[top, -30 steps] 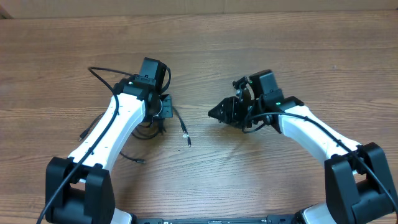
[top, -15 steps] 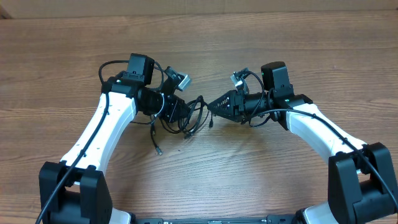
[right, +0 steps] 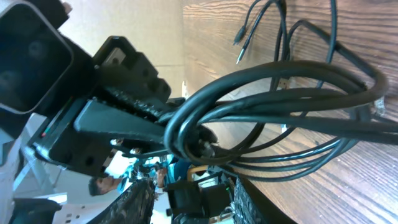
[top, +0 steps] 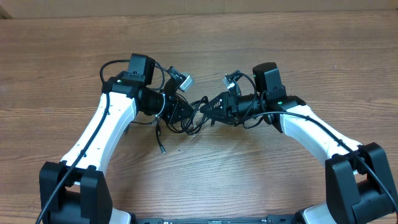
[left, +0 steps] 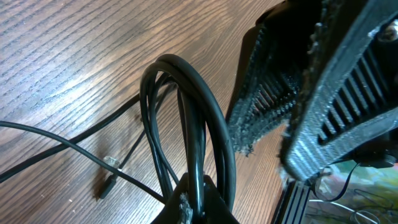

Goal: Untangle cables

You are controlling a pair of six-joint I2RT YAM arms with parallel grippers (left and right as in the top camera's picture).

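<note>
The left gripper (top: pixel 183 112), jaws pinching the thin black looped cables (top: pixel 194 122), held them up, apparently so the spread-jawed right gripper (top: pixel 205 110) could pull.

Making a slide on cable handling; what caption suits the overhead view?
Left tool grips a looped bundle of black cables over the wooden table; right tool faces it tip-first.
</note>
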